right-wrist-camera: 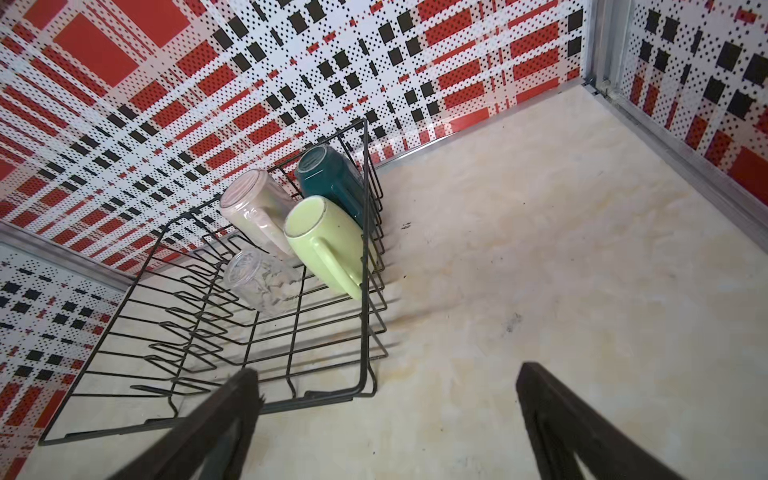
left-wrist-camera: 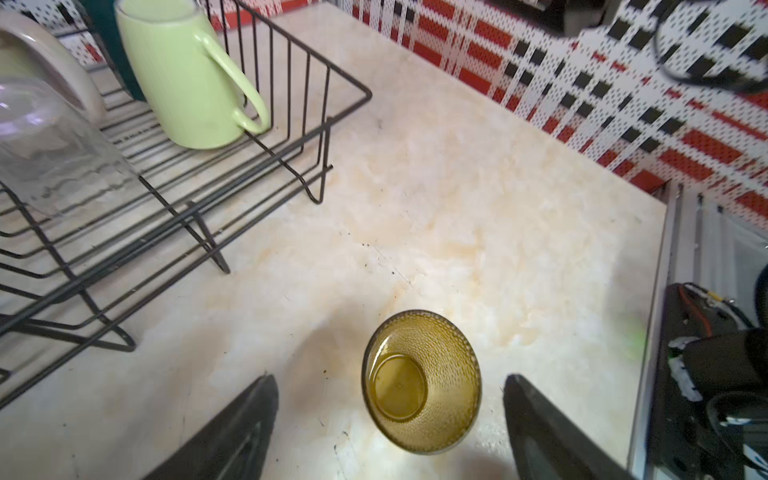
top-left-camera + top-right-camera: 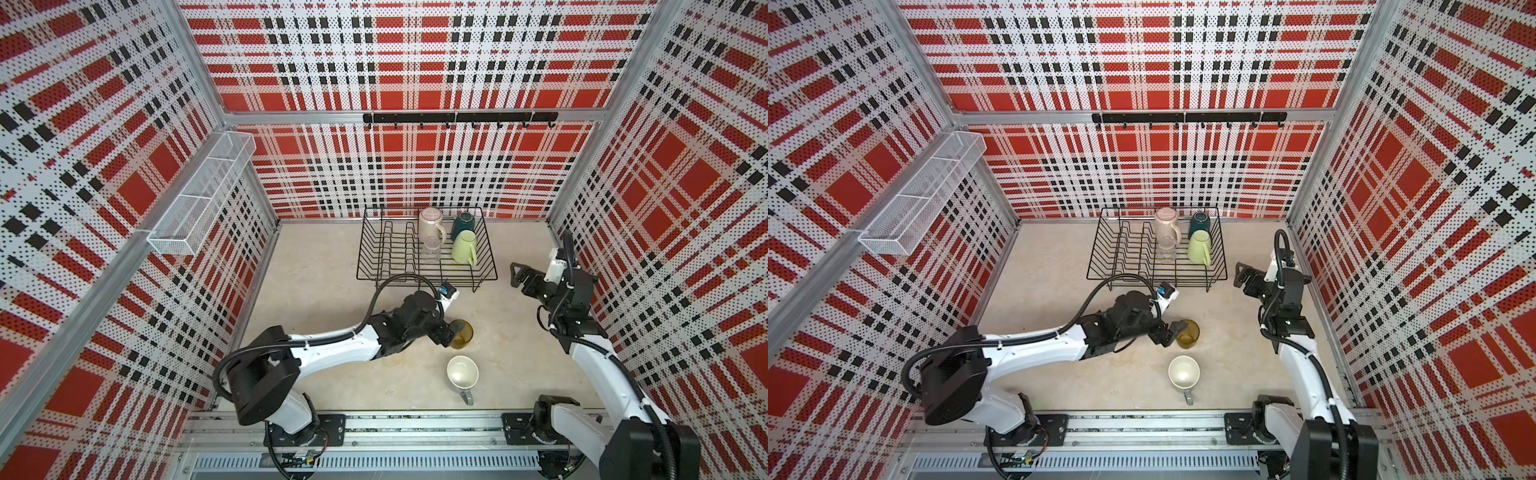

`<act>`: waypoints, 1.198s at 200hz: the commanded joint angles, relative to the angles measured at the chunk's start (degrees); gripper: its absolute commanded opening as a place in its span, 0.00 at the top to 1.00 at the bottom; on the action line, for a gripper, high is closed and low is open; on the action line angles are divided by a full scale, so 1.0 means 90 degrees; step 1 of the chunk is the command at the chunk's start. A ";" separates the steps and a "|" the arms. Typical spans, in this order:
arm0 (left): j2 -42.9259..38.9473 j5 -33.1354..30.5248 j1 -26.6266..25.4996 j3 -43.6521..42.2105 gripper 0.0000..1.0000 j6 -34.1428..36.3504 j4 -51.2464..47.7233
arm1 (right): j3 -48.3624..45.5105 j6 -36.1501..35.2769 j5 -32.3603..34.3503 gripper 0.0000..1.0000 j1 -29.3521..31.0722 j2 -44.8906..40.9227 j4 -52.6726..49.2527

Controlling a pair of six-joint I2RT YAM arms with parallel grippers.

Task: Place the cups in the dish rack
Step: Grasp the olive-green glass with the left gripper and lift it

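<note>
Low in the frame in both top views, the grey mug (image 3: pixel 462 372) stands upright on the table (image 3: pixel 324 291), its pale inside showing and its handle pointing toward the bottom edge. Just above it is the amber tumbler (image 3: pixel 463 336), upright and mouth up, with a pebbled wall and a smooth round bottom in the left wrist view (image 2: pixel 419 382).

The left arm reaches low from the lower left toward the centre, wrist bent down. The left gripper (image 2: pixel 388 380) is spread wide, one finger on each side of the tumbler with a gap at both sides; it grips nothing.

The right arm rises along the right side and folds back toward the centre. The right gripper (image 3: pixel 519 278) hangs above bare table, jaws wide apart and empty, just right of the dish rack (image 3: pixel 365 245).

The black wire rack sits at upper centre against the back wall. In its right half, bottoms up, are the clear glass (image 3: pixel 431 249), the light green mug (image 3: pixel 464 247), the pale pink mug (image 3: pixel 431 224) and the dark teal mug (image 3: pixel 463 224).
</note>
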 commanded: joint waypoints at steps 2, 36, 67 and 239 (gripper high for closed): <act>0.0602 -0.0560 -0.0088 0.0628 0.13 -0.0123 -0.0882 | 0.0021 0.0293 -0.0028 0.00 -0.0045 -0.0146 -0.0072; 0.1250 -0.0877 -0.0147 0.1190 0.14 -0.0351 -0.1487 | 0.0090 0.0376 -0.0245 0.00 -0.0046 -0.0020 -0.0183; 0.1562 -0.0842 -0.0118 0.1385 0.18 -0.0455 -0.1682 | 0.0148 0.0366 -0.0503 0.00 -0.0046 0.0076 -0.0204; -0.0907 0.1285 0.1457 0.0273 1.00 -0.0816 0.0193 | 0.1145 0.1232 -0.3566 0.00 0.1123 0.0743 -0.0657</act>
